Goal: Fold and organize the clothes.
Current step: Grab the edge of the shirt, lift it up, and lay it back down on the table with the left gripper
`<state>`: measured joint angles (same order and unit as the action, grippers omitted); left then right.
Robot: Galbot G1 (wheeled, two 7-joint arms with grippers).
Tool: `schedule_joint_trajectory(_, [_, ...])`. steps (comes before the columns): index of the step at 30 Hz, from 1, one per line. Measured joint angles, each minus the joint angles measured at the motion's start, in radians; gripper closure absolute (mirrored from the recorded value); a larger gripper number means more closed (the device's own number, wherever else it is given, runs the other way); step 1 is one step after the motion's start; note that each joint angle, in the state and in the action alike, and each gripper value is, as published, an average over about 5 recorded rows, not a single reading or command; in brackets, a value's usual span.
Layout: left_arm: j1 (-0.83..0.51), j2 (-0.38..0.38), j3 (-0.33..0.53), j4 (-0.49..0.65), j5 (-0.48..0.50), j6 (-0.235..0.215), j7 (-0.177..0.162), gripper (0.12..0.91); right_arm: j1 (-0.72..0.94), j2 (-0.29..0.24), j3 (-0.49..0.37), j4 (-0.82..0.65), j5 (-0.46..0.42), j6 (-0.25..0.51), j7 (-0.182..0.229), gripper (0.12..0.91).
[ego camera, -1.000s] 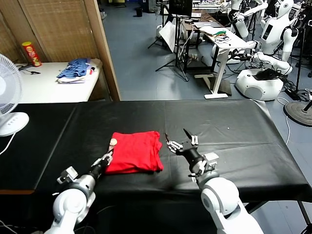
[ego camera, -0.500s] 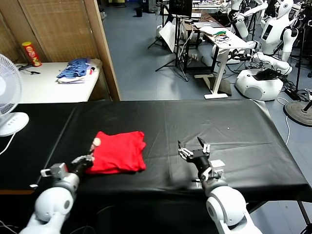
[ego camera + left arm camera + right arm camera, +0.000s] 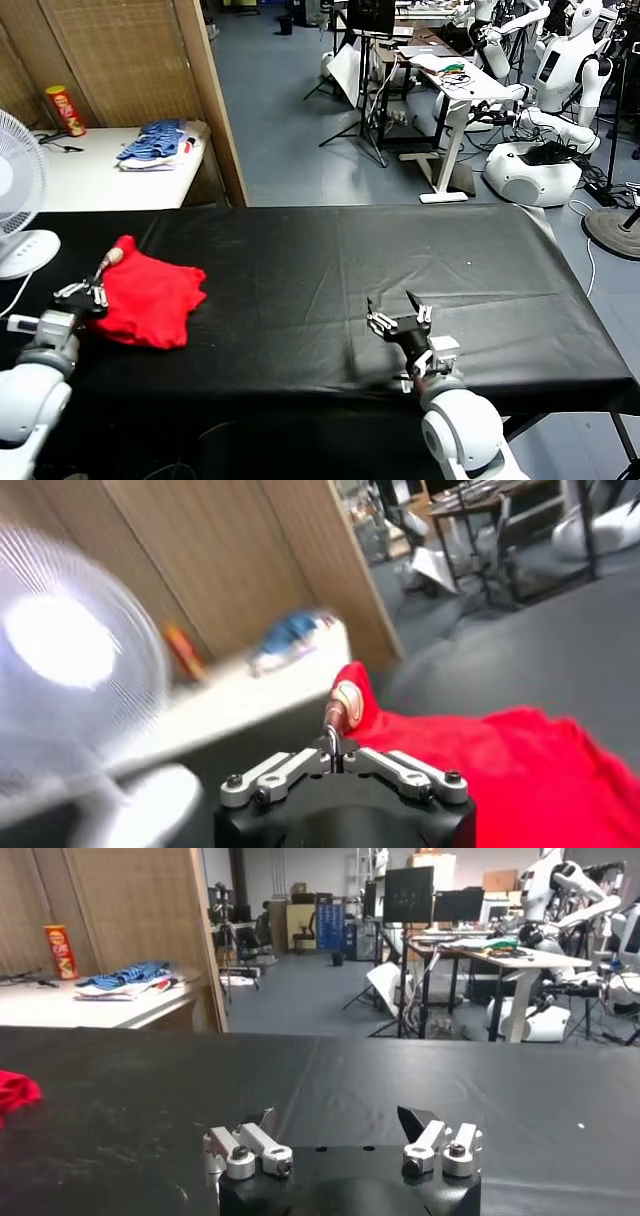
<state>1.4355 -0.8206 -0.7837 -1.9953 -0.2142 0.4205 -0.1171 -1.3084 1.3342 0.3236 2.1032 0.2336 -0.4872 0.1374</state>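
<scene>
Head view: red T-shirt (image 3: 148, 296) is lying folded on the black table (image 3: 330, 270), near its left end.
Left tool (image 3: 84, 293): sitting at the shirt's left edge, jaws closed on a pinch of the red cloth; left wrist view is showing the cloth bunched up at the fingertips (image 3: 346, 702).
Right tool (image 3: 398, 318): hovering over bare table near the front edge, well apart from the shirt, jaws spread wide, gripping nothing.
Background: white fan (image 3: 18, 200) is standing at far left; blue striped fabric (image 3: 155, 142) is resting on a white side table (image 3: 90, 175).

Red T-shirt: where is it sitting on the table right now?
In the head view the folded red T-shirt lies near the left end of the black table, pinched at its edge by the left gripper, close to the white fan.
</scene>
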Motion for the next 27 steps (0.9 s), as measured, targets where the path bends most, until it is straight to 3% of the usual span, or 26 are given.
schedule_joint_trajectory(4, [0.003,-0.027,0.041,-0.073,0.019,0.002,-0.004,0.889,-0.011,-0.002,0.008,0.003,0.0,0.0,-0.002,0.227])
schedule_joint_trajectory(13, [-0.075,-0.177,0.275,-0.149,-0.268,0.032,-0.052,0.889,-0.04,-0.003,0.036,0.019,-0.003,-0.005,-0.006,0.227])
schedule_joint_trajectory(19, [-0.125,-0.285,0.42,-0.117,-0.316,0.016,-0.03,0.875,-0.047,-0.003,0.036,0.016,-0.003,-0.009,-0.016,0.227])
schedule_joint_trajectory(22, [-0.142,-0.334,0.464,-0.097,-0.343,-0.001,0.0,0.771,-0.039,-0.002,0.023,0.005,-0.001,-0.014,-0.018,0.227])
schedule_joint_trajectory(27, [-0.147,-0.386,0.505,-0.092,-0.347,-0.023,0.06,0.486,-0.014,-0.013,-0.009,-0.012,0.043,-0.034,-0.039,0.227])
